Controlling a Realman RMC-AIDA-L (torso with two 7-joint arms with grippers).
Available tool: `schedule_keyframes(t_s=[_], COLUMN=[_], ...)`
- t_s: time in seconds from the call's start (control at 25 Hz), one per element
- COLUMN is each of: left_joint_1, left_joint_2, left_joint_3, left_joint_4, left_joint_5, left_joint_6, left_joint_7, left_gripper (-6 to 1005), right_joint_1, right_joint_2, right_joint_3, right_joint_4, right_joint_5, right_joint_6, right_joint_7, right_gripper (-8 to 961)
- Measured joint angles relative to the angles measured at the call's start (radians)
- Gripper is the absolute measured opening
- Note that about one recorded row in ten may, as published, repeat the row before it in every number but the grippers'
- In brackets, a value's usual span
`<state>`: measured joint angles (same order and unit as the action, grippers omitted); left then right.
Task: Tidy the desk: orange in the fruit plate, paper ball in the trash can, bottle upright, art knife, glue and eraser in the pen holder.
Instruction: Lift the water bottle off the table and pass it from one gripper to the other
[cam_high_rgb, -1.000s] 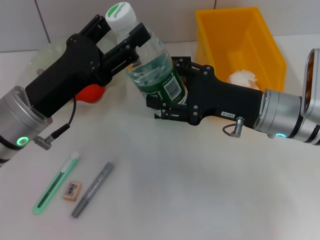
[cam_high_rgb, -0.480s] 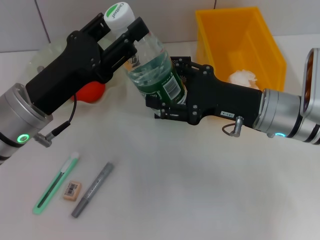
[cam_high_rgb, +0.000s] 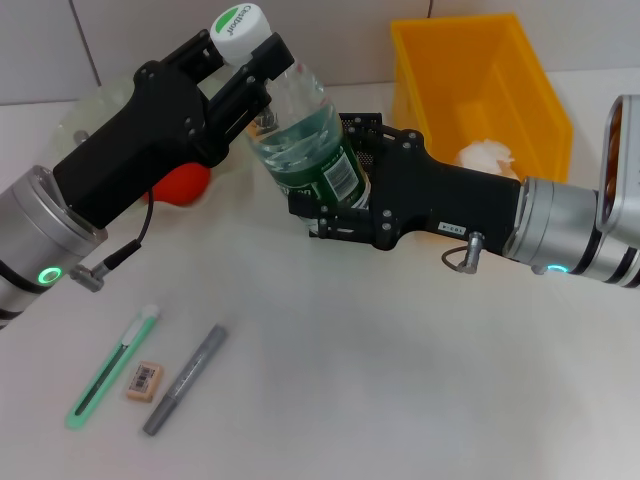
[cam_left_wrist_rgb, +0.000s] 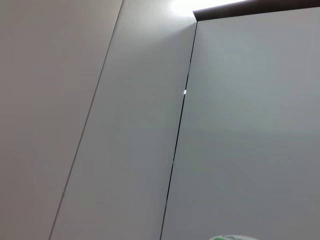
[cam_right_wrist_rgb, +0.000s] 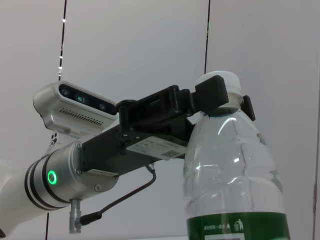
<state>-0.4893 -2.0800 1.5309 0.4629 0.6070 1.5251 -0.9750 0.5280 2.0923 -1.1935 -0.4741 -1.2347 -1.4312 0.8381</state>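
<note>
The bottle, clear with a green label and white cap, stands nearly upright above the desk, also seen in the right wrist view. My right gripper is shut on its lower body. My left gripper clamps the neck just under the cap, its fingers on either side. The orange lies on the pale fruit plate, partly behind my left arm. A paper ball rests in the yellow trash can. The green art knife, eraser and grey glue lie at the front left.
A black mesh pen holder shows just behind the right gripper and bottle. Both arms cross the middle of the white desk. The left wrist view shows only wall panels and a sliver of the bottle's cap.
The bottle has hardly moved. My left gripper's fingers have closed in on the neck. The right gripper keeps its hold.
</note>
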Motion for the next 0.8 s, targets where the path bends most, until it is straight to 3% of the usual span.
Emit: schedule_keyframes(t_s=[0.8], left_joint_1=[0.001], left_joint_2=[0.0], left_joint_3=[0.002], left_joint_4=[0.003], left_joint_5=[-0.013], left_joint_6=[0.015], left_joint_7=[0.001], left_gripper=[430], right_joint_1=[0.014], right_joint_2=[0.0], right_joint_3=[-0.003], right_joint_4=[0.002], right_joint_5=[-0.001], right_joint_6=[0.001], right_joint_7=[0.051], right_gripper=[764])
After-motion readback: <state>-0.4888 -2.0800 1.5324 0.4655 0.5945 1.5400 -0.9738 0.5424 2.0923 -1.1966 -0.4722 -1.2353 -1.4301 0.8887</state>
